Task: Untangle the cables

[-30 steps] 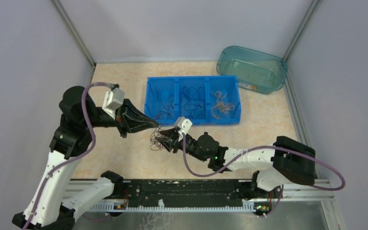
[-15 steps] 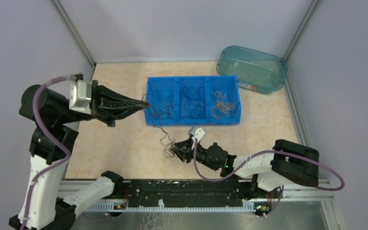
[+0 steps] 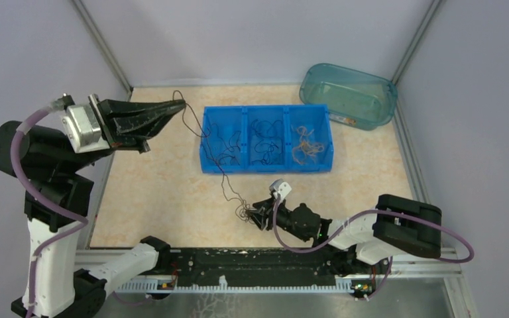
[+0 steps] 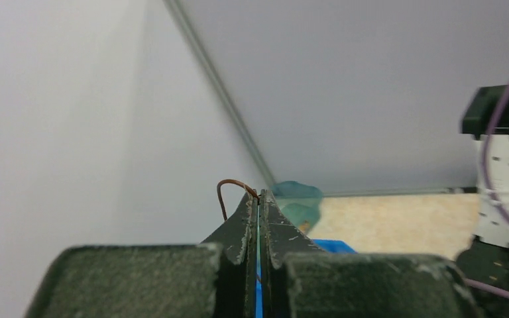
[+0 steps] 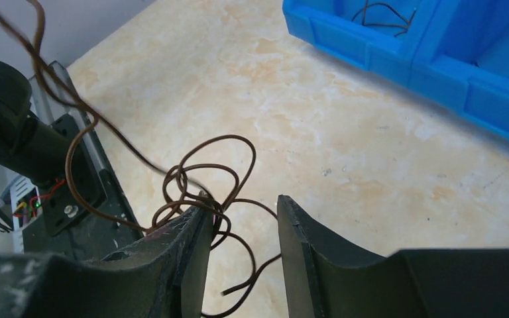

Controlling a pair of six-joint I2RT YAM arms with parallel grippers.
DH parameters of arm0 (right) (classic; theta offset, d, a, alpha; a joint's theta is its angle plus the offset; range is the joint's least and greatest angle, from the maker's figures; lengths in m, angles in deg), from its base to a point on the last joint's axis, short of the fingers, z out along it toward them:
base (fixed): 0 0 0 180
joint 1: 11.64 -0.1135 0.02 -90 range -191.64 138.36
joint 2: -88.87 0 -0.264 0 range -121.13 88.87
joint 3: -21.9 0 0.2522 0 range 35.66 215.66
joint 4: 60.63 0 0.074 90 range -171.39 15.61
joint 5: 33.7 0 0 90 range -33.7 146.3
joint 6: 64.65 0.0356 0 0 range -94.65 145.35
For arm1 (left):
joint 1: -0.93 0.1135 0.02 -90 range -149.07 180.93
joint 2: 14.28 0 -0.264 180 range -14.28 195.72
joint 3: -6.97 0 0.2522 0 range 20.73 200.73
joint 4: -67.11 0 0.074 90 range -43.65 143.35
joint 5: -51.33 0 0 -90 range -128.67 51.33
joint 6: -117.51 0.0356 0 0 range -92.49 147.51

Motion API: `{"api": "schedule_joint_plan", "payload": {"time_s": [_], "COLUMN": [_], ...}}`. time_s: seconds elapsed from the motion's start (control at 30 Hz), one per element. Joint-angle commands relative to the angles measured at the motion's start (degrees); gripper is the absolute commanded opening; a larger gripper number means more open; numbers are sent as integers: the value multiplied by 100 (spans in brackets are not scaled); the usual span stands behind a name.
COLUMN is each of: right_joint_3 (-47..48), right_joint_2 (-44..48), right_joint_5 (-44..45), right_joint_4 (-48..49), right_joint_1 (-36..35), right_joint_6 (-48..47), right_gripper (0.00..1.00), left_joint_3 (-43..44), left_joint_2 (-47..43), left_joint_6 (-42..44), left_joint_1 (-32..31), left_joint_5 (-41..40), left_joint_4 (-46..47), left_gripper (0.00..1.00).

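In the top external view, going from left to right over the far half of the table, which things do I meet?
left gripper, shut on a brown cable → blue tray → teal tub

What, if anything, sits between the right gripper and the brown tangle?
Nothing visible. The brown tangle sits right at the right gripper, whose jaws are open, with one strand crossing the gap. Its far end runs up to the shut left gripper.

Robot arms [image 3: 53,218]: two
Blue tray [image 3: 268,167]: one, with three boxes
See-through green tub [image 3: 318,99]: one
Brown cable [image 3: 227,185] stretched out: one
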Motion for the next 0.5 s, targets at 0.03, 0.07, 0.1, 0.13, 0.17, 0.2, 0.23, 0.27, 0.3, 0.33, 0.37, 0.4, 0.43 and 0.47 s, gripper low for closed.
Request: {"api": "schedule_joint_plan", "payload": {"time_s": [0.03, 0.07, 0.1, 0.13, 0.17, 0.2, 0.23, 0.27, 0.3, 0.33, 0.37, 0.4, 0.43, 0.47], "right_joint_3": [-157, -159, -160, -161, -167, -175, -185, -198, -214, -233, -257, -283, -316, -353], "right_joint_2": [-16, -28, -29, -37, -34, -33, -20, -23, -21, -27, -44, -61, -80, -102], "right_joint_5": [167, 196, 210, 233, 267, 304, 341, 387, 425, 465, 508, 596, 673, 756], "right_joint_4": [-8, -40, -90, -133, -173, -203, -239, -302, -336, -360, -371, -380, -373, -354], "right_joint_1": [-2, -22, -46, -72, -98, -124, -149, -178, -204, -227, -256, -283, -321, -359], "right_joint_6": [98, 95, 79, 63, 45, 31, 6, -3, -6, -15, -22, -17, -10, -12], "right_gripper": [44, 45, 45, 46, 46, 46, 46, 47, 48, 50, 54, 57, 60, 62], "left_joint_3": [258, 275, 299, 322, 344, 362, 387, 433, 488, 563, 680, 889, 1069, 1242], "left_joint_2": [10, 22, 27, 34, 41, 44, 51, 71, 114, 160, 219, 299, 385, 463], "left_joint_6": [894, 1000, 1100, 1172, 1228, 1250, 1295, 1359, 1436, 1543, 1642, 1767, 1883, 1943], "left_joint_1": [10, 11, 10, 15, 17, 11, 10, 14, 15, 16, 10, 10, 10, 14], "left_joint_5": [-1370, -1479, -1536, -1587, -1632, -1686, -1750, -1811, -1896, -1982, -2063, -2118, -2123, -2131], "left_joint_4": [597, 661, 728, 773, 830, 906, 967, 1045, 1122, 1197, 1258, 1269, 1210, 1144], "left_gripper": [0, 0, 0, 0, 0, 0, 0, 0, 0, 0, 0, 0, 0, 0]}}
